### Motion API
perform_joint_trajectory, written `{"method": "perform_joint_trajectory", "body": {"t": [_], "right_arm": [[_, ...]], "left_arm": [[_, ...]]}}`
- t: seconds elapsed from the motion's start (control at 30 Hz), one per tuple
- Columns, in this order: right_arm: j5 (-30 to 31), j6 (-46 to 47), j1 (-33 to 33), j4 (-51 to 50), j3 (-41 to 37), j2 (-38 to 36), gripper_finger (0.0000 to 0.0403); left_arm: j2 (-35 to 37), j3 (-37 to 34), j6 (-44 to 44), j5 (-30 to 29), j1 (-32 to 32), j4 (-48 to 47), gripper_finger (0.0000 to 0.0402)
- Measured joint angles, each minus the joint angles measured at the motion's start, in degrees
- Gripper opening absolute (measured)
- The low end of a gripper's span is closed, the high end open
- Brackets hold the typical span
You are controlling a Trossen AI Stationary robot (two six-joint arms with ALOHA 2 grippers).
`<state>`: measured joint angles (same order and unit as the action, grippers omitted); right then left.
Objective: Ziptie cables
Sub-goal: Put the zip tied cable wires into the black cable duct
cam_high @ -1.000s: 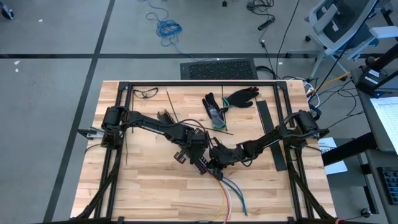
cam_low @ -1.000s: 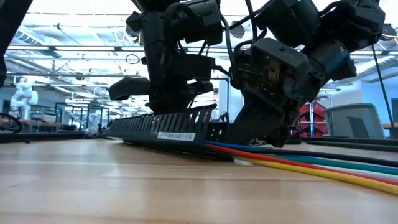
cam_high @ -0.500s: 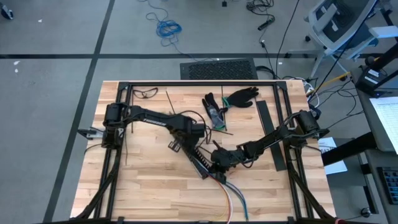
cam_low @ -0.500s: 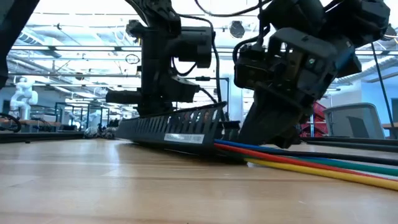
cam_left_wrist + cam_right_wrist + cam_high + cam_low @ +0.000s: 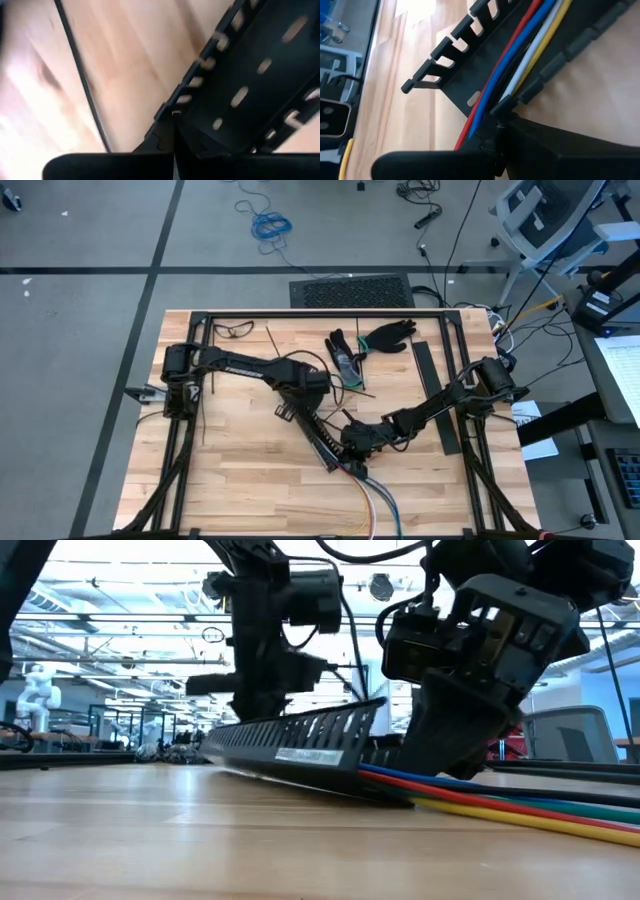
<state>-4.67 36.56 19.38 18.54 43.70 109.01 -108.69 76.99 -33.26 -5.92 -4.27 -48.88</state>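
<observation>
Both arms are meeting over the middle of the worktop [image 5: 230, 480], where a black slotted rail [image 5: 318, 437] is lying on a slant.

The left hand [image 5: 297, 402] is sitting at the rail's upper end, just left of centre in the high view, fingers clenched. Its wrist view is showing the rail [image 5: 240, 95] right against those fingers, so it is pinching that end; in the low view this end [image 5: 340, 730] is riding tilted above the wood.

The right hand [image 5: 352, 448] is sitting at the rail's lower end, just below centre, also clenched. Its wrist view is showing the cables [image 5: 515, 75], red, blue, white and yellow, running side by side along the rail's channel and passing under the fingers; whether they are pinching the cables or the rail I cannot tell.

From there the cables [image 5: 372, 498] are trailing out toward the bottom edge of the frame, fanning slightly. In the low view they [image 5: 520, 808] are lying flat at lower right.

A ziptie [image 5: 273, 344] is lying on the wood at upper centre. Black gloves [image 5: 385, 335] are resting near the top edge.
</observation>
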Motion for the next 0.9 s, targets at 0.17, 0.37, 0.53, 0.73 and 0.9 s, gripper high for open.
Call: {"method": "perform_joint_trajectory", "body": {"t": [0.17,0.37,0.53,0.73,0.9], "right_arm": [[-0.69,-0.28,0.07,-0.19,-0.04,0.00,0.0000],[-0.22,-1.92,-0.70,-0.40,-0.02,0.02,0.0000],[1.82,-1.81,-2.59,-1.82,0.00,-0.27,0.0000],[6.42,-3.35,-7.74,-5.66,0.00,-2.38,0.0000],[8.81,-8.83,-10.81,-18.08,0.12,-8.56,0.0000]], "left_arm": [[2.15,0.66,1.44,6.11,0.66,3.40,0.0000],[5.83,5.14,3.00,10.48,0.70,9.47,0.0000],[9.27,8.19,6.59,8.77,-0.57,11.14,0.0000],[14.96,8.39,10.92,7.50,-1.55,10.73,0.0000],[20.45,8.39,10.98,3.74,-1.72,11.28,0.0000]]}}
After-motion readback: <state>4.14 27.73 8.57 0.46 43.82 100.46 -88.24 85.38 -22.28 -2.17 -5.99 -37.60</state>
